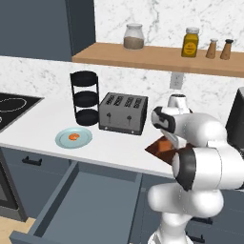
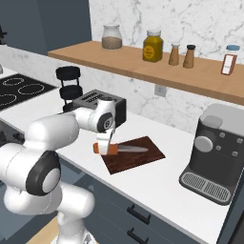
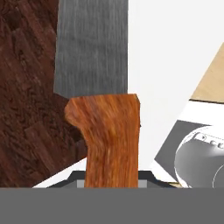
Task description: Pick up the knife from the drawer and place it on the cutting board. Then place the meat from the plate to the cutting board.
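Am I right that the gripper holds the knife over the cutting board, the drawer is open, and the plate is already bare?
Not quite: the plate is not bare. The left base view shows the meat on it. The rest holds: gripper shut on the knife over the cutting board, drawer open.

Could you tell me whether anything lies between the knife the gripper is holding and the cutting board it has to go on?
Nothing visible does. The gripper is shut on the small orange-brown-handled knife, whose silver-grey blade already reaches over the flat dark reddish-brown wooden cutting board, which looks bare.

One knife [image 2: 125, 148], one cutting board [image 2: 138, 156], one plate [image 1: 73, 138] (one meat [image 1: 74, 137] piece), two shakers [image 2: 182, 55].
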Tool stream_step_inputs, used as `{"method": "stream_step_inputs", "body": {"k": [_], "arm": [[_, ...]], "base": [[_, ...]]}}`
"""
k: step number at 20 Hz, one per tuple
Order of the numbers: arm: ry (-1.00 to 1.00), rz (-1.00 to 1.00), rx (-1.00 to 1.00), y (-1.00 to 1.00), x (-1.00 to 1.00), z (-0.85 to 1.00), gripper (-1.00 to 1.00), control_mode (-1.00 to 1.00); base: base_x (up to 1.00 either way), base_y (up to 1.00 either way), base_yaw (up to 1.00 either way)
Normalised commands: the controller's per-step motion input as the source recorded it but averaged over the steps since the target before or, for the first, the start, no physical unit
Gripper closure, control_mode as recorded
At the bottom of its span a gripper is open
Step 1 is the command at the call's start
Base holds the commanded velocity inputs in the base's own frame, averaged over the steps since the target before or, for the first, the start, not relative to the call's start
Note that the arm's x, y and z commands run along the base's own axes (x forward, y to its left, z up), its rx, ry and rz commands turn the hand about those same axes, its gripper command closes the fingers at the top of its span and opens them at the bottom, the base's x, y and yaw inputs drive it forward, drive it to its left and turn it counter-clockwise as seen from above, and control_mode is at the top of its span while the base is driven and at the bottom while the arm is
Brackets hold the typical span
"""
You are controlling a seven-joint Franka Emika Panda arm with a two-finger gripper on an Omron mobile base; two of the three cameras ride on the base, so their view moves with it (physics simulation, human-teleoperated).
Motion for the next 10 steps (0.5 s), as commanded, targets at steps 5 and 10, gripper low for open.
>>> {"method": "stream_step_inputs", "body": {"k": [5,10], "arm": [[0.01,0.05,-0.08,-0.25,0.15,-0.3,1.0,-1.0],[-0.05,0.01,-0.05,-0.05,0.15,-0.42,1.0,-1.0]], "base": [[0.0,0.0,0.0],[0.0,0.0,0.0]]}}
